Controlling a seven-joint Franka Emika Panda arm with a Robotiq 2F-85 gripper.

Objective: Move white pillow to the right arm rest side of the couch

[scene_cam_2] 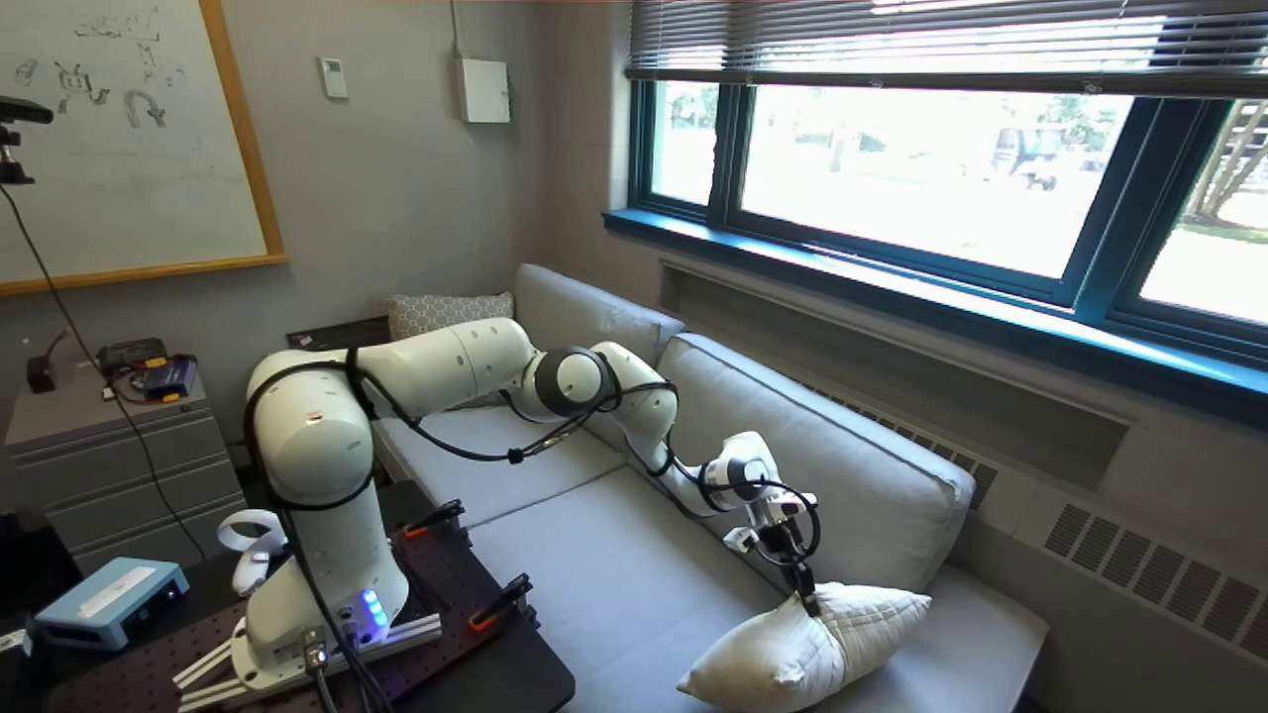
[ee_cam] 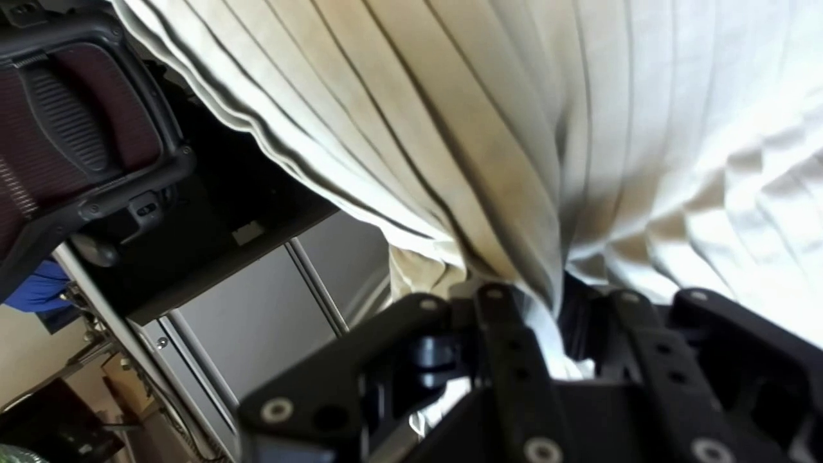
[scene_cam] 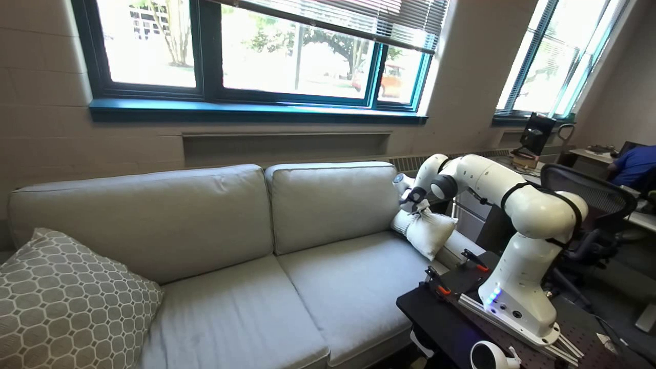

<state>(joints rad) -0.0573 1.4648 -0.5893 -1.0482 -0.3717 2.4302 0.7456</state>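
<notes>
The white pillow is at the right end of the couch, against the inner side of the right arm rest. It is tilted, with one corner pointing down toward the seat; I cannot tell whether it bears on the seat. It also shows in an exterior view, in front of the arm rest, and its pleated cloth fills much of the wrist view. My gripper is on the pillow's upper part. In the wrist view, bunched white cloth is between its fingers. The fingertips are hidden in the cloth.
The lattice-patterned pillow lies at the couch's far end. The back cushion stands close beside the gripper. A black table with clamps carries the arm base near the seat. An office chair and grey cabinet stand beyond the arm rest.
</notes>
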